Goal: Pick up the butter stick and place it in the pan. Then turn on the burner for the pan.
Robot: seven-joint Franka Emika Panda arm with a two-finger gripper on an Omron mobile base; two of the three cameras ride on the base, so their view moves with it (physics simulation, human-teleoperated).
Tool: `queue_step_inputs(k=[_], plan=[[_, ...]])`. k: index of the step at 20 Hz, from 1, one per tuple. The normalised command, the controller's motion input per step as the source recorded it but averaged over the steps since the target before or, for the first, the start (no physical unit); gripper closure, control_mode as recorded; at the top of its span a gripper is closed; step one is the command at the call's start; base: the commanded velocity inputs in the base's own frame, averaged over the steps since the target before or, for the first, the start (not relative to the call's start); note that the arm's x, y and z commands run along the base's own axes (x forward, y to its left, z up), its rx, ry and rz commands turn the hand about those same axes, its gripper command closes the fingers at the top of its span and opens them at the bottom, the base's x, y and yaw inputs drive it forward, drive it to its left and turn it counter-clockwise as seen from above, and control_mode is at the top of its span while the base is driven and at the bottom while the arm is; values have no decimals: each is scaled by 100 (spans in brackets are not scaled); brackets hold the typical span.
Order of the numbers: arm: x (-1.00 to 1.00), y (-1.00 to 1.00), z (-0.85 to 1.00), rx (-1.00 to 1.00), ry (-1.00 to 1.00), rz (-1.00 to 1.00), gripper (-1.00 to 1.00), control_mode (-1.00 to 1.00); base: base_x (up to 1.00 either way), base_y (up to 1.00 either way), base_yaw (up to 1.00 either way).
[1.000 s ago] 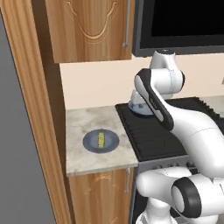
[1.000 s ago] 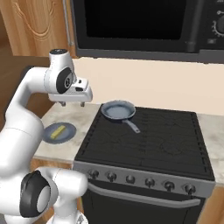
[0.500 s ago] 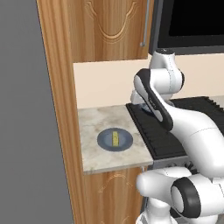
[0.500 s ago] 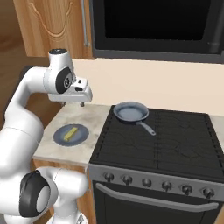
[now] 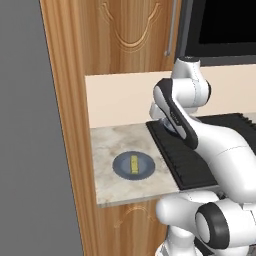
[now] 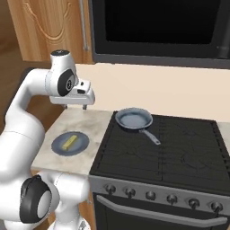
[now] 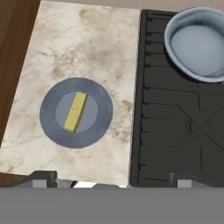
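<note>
1. Across the last second both base views have slid sideways: the wooden cabinet and marble counter now sit further right in the left base view, and the stove has shifted right in the right base view. The whole picture moved together, so this reads as the base driving, not as any object being pushed.
2. The arm's pose looks the same throughout; the gripper hangs high above the counter's back edge, upper left of the right base view, its two fingers spread wide with nothing between them.
3. The butter stick lies untouched on a round grey-blue plate, left of centre in the hand view; the plate sits on the counter just beside the cooktop's edge.
4. The pan rests empty on the rear left burner, at the upper right of the hand view, well apart from the plate.
5. Judgement: the task is at its start. The drive has brought the plate better under the hand, so a descent onto the butter seems the likely next step.
</note>
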Motion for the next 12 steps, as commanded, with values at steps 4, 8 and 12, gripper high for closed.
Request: queue_step_inputs(k=[4, 8, 12], plan=[[0, 0, 0, 0, 0, 0, -100, 100, 34, 19, 0], [0, 0, 0, 0, 0, 0, -100, 100, 23, 19, 0], [0, 0, 0, 0, 0, 0, -100, 100, 24, 29, 0]])
